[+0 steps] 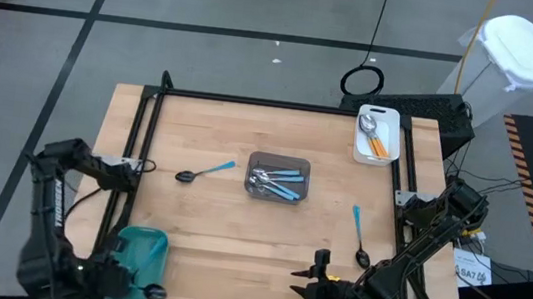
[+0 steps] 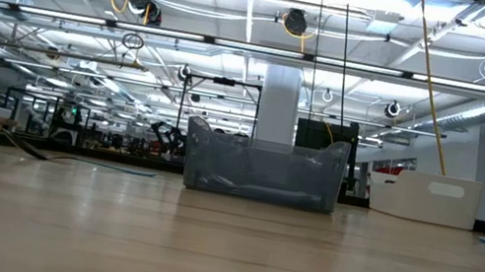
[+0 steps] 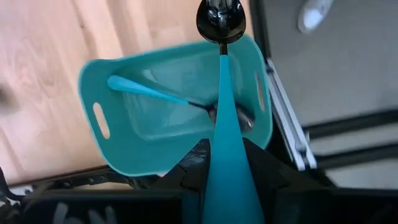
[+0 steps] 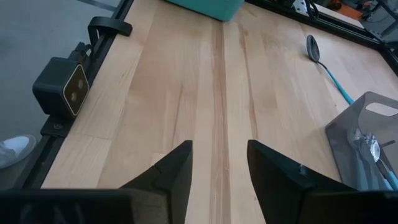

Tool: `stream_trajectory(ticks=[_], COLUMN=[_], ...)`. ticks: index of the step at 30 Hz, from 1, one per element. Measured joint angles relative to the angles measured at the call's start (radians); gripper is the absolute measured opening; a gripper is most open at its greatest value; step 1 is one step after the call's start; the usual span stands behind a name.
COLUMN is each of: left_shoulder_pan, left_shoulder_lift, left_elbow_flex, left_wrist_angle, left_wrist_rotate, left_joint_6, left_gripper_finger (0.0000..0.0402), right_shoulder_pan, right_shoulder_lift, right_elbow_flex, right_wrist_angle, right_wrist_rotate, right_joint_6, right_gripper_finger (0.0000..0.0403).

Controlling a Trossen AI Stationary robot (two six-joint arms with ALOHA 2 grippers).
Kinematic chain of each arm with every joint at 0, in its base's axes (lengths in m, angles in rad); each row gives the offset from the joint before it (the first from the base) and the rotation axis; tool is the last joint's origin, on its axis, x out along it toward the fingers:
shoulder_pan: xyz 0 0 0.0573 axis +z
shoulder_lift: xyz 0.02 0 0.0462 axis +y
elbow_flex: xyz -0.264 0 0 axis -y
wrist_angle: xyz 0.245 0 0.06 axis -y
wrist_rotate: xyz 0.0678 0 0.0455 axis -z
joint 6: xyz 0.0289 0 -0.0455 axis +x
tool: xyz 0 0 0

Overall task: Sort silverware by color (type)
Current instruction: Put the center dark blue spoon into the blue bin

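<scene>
The left hand point(image 3: 222, 163) hung over the teal tray point(image 1: 140, 248) at the table's point(image 1: 268, 220) near left corner, clenched on a blue-handled spoon point(image 3: 222, 93) with a black bowl. One like spoon point(image 3: 168, 96) already lay in that tray. The right hand point(image 4: 219, 163) waited released, well right of the tray along the same near edge. Step in hand: dropping a black spoon into its tray. Next calls for letting go above the tray. A black spoon point(image 1: 206, 171) lay up-table of the tray; another point(image 1: 358, 236) lay far right of it, and silver pieces stood in the grey bin point(image 1: 278, 178) and white tray point(image 1: 377, 134).
</scene>
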Motion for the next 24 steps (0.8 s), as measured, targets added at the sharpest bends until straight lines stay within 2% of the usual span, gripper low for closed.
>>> stream_trajectory(ticks=[9, 15, 20, 22, 24], left_shoulder_pan=[-0.002, 0.078, 0.146, 0.166, 0.179], left_shoulder_lift=[-0.001, -0.012, -0.101, -0.155, -0.209], left_elbow_flex=[-0.035, -0.073, -0.09, -0.137, -0.21], left_wrist_angle=[-0.001, -0.001, 0.002, 0.0, -0.001], left_wrist_rotate=[0.0, -0.024, -0.034, -0.006, 0.082], left_joint_6=[0.097, 0.273, 0.39, 0.404, 0.428], left_gripper_finger=[0.0065, 0.0065, 0.0065, 0.0065, 0.0065], right_shoulder_pan=[0.0, -0.001, -0.003, -0.003, -0.003], right_shoulder_lift=[0.0, 0.0, 0.0, 0.0, 0.0], right_elbow_flex=[0.0, 0.0, 0.0, 0.0, 0.0], right_wrist_angle=[-0.009, -0.011, -0.017, -0.017, -0.018], right_wrist_rotate=[0.0, 0.0, 0.001, 0.001, 0.001], right_joint_6=[0.0, -0.001, -0.006, -0.017, -0.02], right_gripper_finger=[0.0146, 0.0146, 0.0146, 0.0146, 0.0146])
